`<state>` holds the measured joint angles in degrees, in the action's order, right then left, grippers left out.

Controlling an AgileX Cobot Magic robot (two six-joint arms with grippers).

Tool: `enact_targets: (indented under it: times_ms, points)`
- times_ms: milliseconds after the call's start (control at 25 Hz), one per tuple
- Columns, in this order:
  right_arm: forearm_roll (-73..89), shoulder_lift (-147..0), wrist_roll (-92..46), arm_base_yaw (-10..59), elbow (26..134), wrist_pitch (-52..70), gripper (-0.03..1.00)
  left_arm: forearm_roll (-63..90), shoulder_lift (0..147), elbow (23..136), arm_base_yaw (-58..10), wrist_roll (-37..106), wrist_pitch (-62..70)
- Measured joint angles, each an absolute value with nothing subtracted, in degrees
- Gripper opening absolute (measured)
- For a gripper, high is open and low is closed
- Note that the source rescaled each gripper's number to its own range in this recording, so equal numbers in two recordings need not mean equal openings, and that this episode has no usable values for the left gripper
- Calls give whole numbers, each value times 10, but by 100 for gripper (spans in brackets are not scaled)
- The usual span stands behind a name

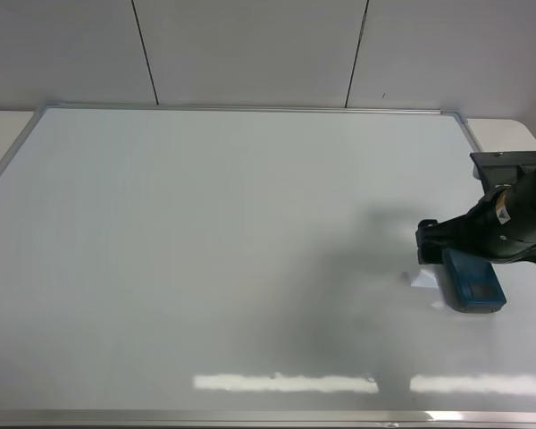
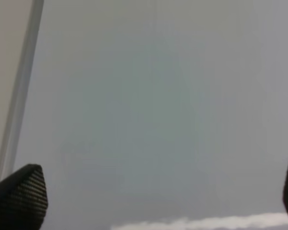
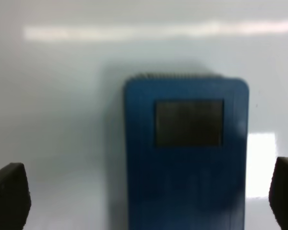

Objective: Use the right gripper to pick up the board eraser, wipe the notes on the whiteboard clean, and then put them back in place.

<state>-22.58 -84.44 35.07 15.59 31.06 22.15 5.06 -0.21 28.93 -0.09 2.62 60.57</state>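
The teal-blue rounded rectangular board eraser [image 1: 472,281] is lying flat at the right edge of the glossy white, silver-framed whiteboard [image 1: 214,259]. The black two-fingered right gripper [image 3: 144,196] is being held spread wide, straddling it, with the eraser's long axis running straight out between the fingers.

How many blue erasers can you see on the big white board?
1. The board eraser lies near the whiteboard's right edge, under the right gripper, between its open fingers. The gripper hides part of it in one view.

Teal-blue board eraser [image 1: 472,281] flat on whiteboard [image 1: 205,250], near right edge.
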Motion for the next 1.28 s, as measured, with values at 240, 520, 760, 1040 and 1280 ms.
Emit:
enact_targets:
  times_ms: [240,520,760,1040,1280]
  points:
    - [-144,-672,225,156,331,253,100,51,-2,289,-1,26,606]
    - [-114,-471,140,156,444,376,100,51,-2,289,-1,26,606]
    - [-113,-345,118,156,479,451,100,51,-2,289,-1,26,606]
    - [-113,-237,115,156,479,593,100,51,-2,289,-1,26,606]
    - [-111,-169,115,156,459,641,97,51,-2,289,-1,26,606]
